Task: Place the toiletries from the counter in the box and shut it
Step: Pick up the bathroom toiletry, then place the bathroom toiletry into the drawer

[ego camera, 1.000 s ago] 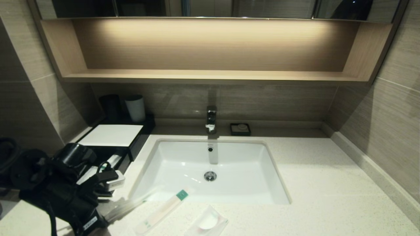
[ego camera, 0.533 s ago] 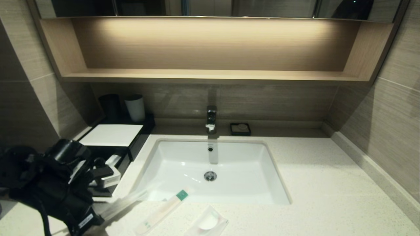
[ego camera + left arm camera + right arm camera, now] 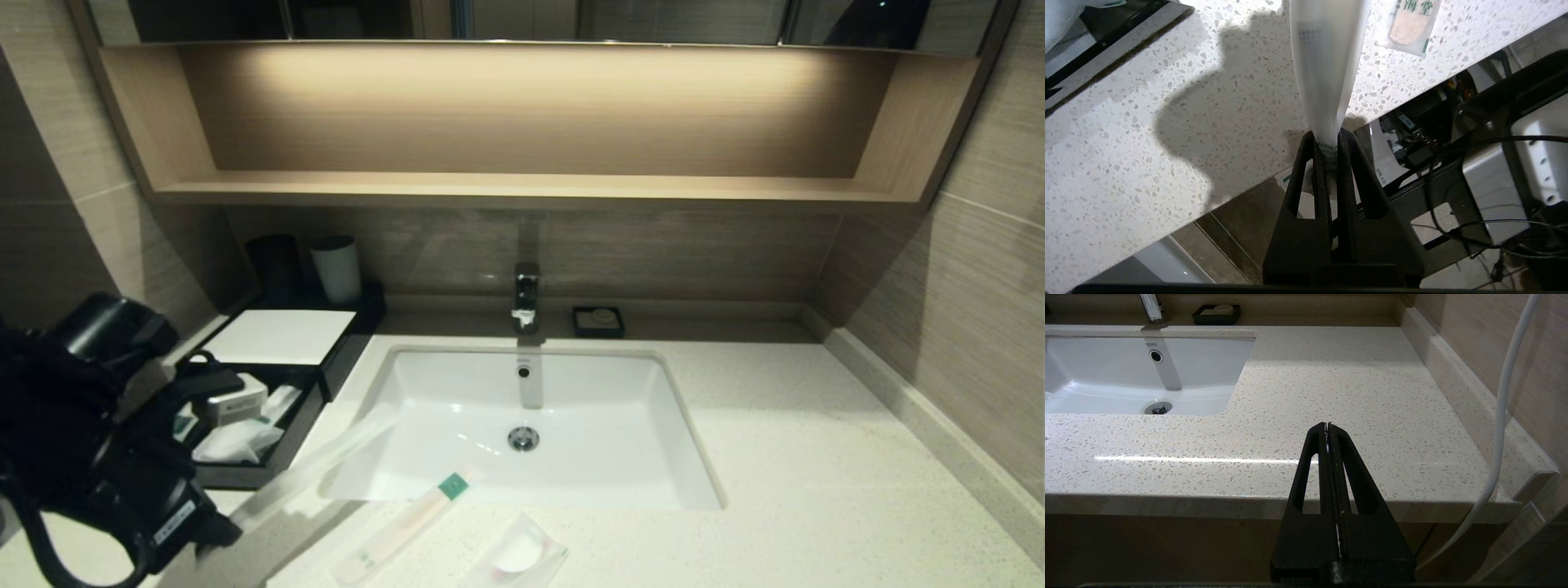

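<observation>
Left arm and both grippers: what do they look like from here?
The left arm is bulky and black, with a round black wrist housing, looping black cables and small white printed labels. The left gripper and right gripper each have two slim matte-black fingers with triangular cut-outs.

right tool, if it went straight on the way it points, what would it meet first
Probably the pale speckled stone counter: the shut black right tool points across its bare stretch toward the back wall, right of the white sink basin. Nothing else shows in that line; depth is unclear.
</observation>
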{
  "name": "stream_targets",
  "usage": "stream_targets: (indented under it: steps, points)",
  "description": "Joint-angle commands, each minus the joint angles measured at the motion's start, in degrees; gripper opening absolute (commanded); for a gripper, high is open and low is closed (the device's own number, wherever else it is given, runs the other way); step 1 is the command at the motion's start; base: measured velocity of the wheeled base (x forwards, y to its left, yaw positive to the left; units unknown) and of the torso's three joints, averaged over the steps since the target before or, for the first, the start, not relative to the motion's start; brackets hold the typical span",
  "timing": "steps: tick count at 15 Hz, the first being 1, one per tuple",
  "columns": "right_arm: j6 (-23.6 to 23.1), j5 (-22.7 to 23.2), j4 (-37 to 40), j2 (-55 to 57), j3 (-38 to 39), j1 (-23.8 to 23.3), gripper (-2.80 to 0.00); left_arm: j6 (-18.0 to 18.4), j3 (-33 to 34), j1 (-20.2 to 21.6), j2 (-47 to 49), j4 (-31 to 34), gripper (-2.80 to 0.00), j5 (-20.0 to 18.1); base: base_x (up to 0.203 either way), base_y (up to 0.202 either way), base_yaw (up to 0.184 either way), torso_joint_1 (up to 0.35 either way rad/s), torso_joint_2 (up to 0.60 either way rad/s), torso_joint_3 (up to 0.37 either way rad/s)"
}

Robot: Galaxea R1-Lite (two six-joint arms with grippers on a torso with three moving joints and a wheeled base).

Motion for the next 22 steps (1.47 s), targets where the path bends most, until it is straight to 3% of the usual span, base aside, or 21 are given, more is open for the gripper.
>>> stream_targets:
  steps: [1, 6, 8, 16, 19, 22]
  points:
    - [0.0, 0.0, 0.0, 0.0, 0.1, 0.0, -2.80, -4.9, -3.4, 0.0, -2.9, 1.7, -2.80, -0.1, 0.000, 0.000, 0.000, 0.000, 0.00, 0.000]
    - [0.0, 0.0, 0.0, 0.0, 0.0, 0.0, -2.80, -22.4, -10.2, 2.3, -4.8, 3.5, -2.80, 0.8, 0.000, 0.000, 0.000, 0.000, 0.00, 0.000]
    - [0.0, 0.0, 0.0, 0.0, 0.1, 0.0, -2.80, -25.5, -12.3, 5.6, -4.4, 4.3, -2.80, 1.2, 0.000, 0.000, 0.000, 0.000, 0.00, 0.000]
    - [0.0, 0.0, 0.0, 0.0, 0.1, 0.0, -2.80, -26.5, -15.8, 18.7, 2.0, 6.0, -2.80, 8.6, 0.000, 0.000, 0.000, 0.000, 0.00, 0.000]
    - [0.0, 0.0, 0.0, 0.0, 0.1, 0.0, -2.80, -26.7, -17.8, 20.5, 5.4, 6.3, -2.80, 11.1, 0.000, 0.000, 0.000, 0.000, 0.00, 0.000]
    - [0.0, 0.0, 0.0, 0.0, 0.1, 0.0, -2.80, -26.8, -24.0, 21.4, 8.3, 12.4, -2.80, 11.6, 0.000, 0.000, 0.000, 0.000, 0.00, 0.000]
